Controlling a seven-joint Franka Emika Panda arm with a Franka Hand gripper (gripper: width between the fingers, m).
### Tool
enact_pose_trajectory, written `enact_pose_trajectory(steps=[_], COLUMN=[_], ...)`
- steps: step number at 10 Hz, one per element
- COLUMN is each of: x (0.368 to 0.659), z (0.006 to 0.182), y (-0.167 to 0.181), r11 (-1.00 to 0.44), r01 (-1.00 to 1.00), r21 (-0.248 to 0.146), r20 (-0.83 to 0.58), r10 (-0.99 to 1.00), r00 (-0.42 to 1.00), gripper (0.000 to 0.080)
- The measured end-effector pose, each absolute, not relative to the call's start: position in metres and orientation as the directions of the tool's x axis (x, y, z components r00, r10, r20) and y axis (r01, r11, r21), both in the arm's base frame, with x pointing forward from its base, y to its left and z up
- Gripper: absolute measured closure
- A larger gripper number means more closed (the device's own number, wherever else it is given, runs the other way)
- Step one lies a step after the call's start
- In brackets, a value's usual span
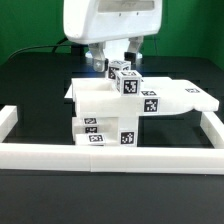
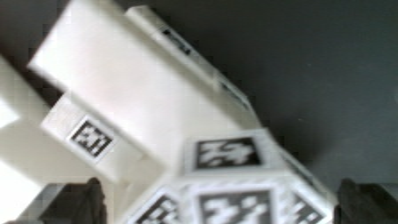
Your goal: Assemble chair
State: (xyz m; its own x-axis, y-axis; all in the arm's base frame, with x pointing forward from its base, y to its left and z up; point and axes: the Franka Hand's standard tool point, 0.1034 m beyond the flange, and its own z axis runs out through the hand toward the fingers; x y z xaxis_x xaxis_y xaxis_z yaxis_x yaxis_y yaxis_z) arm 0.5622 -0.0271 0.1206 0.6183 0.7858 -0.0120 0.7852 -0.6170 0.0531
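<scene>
I see the chair (image 1: 120, 110) sitting partly assembled on the dark surface (image 1: 30, 70), in the middle of the scene and just behind the near run of the white border rail (image 1: 110, 155). A flat white plate lies on top, stretching toward the exterior view's right, and stacked blocky parts with black-and-white tags face me below it, touching the rail's inner edge. A small tagged block (image 1: 125, 78) stands on the far side of the plate. My end effector (image 1: 118, 52) hangs right over that block, under the arm's white housing.

From the wrist view I get the block (image 2: 222, 180) close up, with tags on its faces, and the two dark fingertips (image 2: 63, 200) on either side of it. Whether they actually press on it I cannot tell.
</scene>
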Motion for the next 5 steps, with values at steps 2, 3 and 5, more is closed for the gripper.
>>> enact_pose_trajectory(steps=[2, 3, 5], x=[0.5619, 0.5619, 0.5619], z=[0.1201, 0.1201, 0.1200], y=[-0.0275, -0.0275, -0.0273], r11=[-0.661, -0.716, -0.812], r01=[0.748, 0.696, 0.582], r21=[0.053, 0.053, 0.052], r20=[-0.010, -0.006, 0.003], r10=[0.749, 0.697, 0.582], r00=[0.663, 0.717, 0.813], gripper=[0.0336, 0.0519, 0.0519])
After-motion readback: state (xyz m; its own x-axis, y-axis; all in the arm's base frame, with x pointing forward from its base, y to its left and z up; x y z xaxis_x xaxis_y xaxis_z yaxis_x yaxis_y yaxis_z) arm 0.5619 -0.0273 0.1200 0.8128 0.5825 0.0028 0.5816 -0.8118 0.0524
